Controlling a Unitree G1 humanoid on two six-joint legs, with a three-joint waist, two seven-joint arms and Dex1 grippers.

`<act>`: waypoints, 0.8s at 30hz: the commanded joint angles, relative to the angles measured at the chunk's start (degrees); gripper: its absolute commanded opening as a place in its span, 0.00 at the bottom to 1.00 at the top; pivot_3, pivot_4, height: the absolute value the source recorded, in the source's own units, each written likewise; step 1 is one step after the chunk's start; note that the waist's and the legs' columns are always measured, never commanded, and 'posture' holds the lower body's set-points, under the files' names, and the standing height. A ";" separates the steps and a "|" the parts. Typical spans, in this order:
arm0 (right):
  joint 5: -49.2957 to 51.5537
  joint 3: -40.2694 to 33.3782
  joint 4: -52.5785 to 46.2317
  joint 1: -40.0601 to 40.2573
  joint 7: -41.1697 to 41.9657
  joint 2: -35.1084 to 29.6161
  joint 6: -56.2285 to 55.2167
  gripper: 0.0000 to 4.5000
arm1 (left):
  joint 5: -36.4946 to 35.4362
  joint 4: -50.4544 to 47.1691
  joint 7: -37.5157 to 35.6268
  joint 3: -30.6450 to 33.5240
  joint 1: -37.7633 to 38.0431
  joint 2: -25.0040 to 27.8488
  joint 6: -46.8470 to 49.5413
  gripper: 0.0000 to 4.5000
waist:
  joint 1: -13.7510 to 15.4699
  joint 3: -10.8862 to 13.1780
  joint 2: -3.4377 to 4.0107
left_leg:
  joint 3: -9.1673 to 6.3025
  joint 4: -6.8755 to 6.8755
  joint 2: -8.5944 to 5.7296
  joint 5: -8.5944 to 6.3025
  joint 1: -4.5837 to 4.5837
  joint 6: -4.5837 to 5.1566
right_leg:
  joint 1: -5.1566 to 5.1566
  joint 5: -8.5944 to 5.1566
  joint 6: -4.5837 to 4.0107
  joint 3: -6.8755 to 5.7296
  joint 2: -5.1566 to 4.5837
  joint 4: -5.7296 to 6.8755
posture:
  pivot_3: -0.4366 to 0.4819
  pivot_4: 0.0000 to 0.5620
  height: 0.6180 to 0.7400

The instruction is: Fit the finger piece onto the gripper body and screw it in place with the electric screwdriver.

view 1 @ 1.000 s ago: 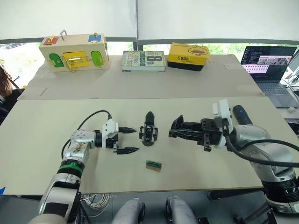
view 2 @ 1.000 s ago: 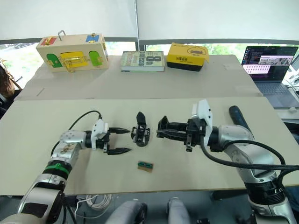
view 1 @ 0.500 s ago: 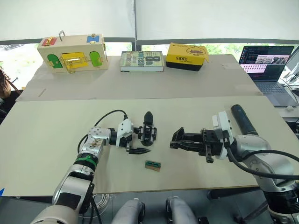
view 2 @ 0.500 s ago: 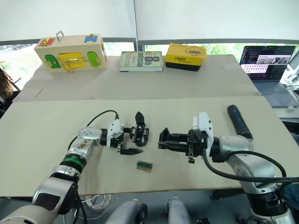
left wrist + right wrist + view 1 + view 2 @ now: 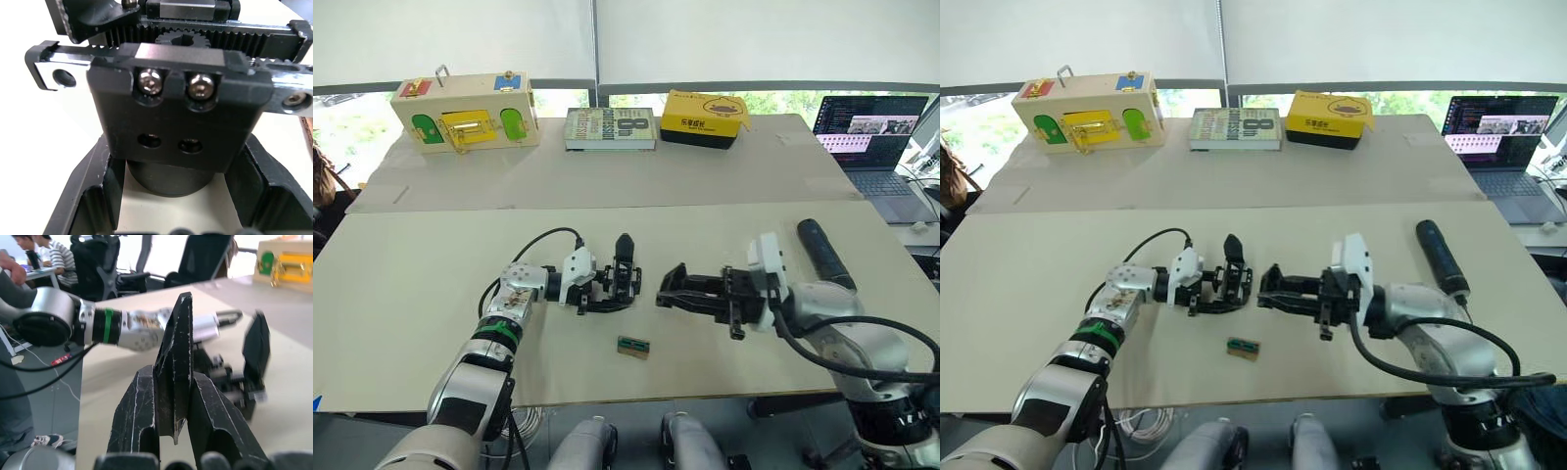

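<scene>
On the near table [image 5: 401,294], the gripper body [image 5: 623,279] is flanked by the spread fingers of the left gripper [image 5: 607,291], one on each side. Just beside it, the finger piece [image 5: 173,377] is clamped in the right gripper [image 5: 671,293]. Farther right, the electric screwdriver [image 5: 824,254] is seen lying flat

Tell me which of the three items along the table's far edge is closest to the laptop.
The yellow box: it lies rightmost in the row, nearest the laptop. The book sits mid-row, the wooden latch box far left.
</scene>
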 commanded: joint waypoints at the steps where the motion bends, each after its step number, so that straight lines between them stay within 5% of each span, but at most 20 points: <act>1: -2.30 2.37 1.78 -3.89 0.55 1.29 -1.99 0.09 | 0.49 -0.74 -0.49 -0.64 0.04 -0.69 -0.24 0.52 | 0.09 0.00 0.00 | 0.00 0.00 -0.03 0.00 0.00 0.00 | 0.00 0.00 0.00 -0.02 0.04 0.00 | 0.48 0.27 1.00; 9: -8.94 8.93 10.84 -11.85 1.29 6.50 -4.06 0.09 | 1.75 -0.77 1.07 -1.29 0.47 -0.57 -0.04 0.52 | 0.13 -0.03 0.01 | 0.03 0.02 -0.07 -0.01 0.02 0.02 | 0.00 0.01 0.00 -0.08 0.07 0.02 | 0.48 0.27 1.00; 24: -14.94 11.45 18.55 -13.95 0.85 10.40 -3.98 0.09 | 2.97 0.53 2.22 -2.33 1.06 0.19 0.00 0.52 | 0.00 -0.13 0.02 | 0.03 0.07 -0.10 0.00 0.14 0.01 | -0.01 0.01 0.00 -0.11 0.08 0.14 | 0.48 0.27 1.00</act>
